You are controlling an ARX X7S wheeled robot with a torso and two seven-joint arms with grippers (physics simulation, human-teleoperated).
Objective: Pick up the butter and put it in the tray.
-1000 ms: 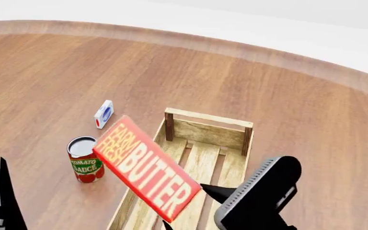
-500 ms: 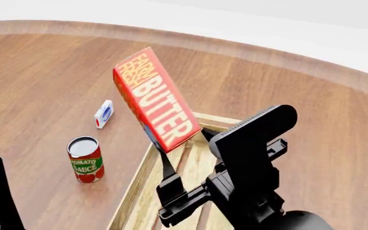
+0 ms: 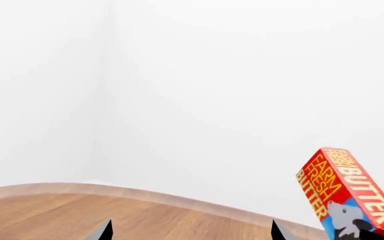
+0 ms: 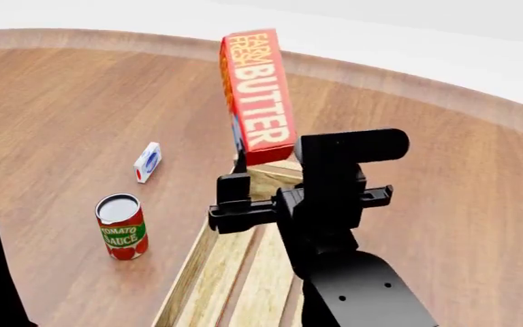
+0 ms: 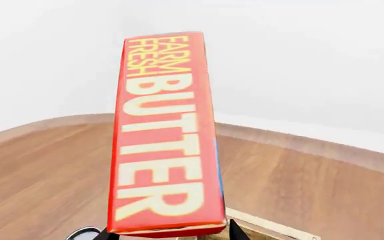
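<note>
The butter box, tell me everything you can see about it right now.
The butter box is a long red-orange carton lettered "FARM FRESH BUTTER" in pale yellow, with a cow picture on a blue patch near its lower end. It stands nearly upright in the air, leaning slightly, gripped at its lower end by the right gripper. It hangs above the far end of the wooden tray, touching nothing else.

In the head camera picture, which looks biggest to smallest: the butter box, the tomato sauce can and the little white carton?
1. Butter, though it is held up nearer the camera, which may flatter it.
2. Tomato sauce can.
3. White carton, clearly the smallest.
</note>
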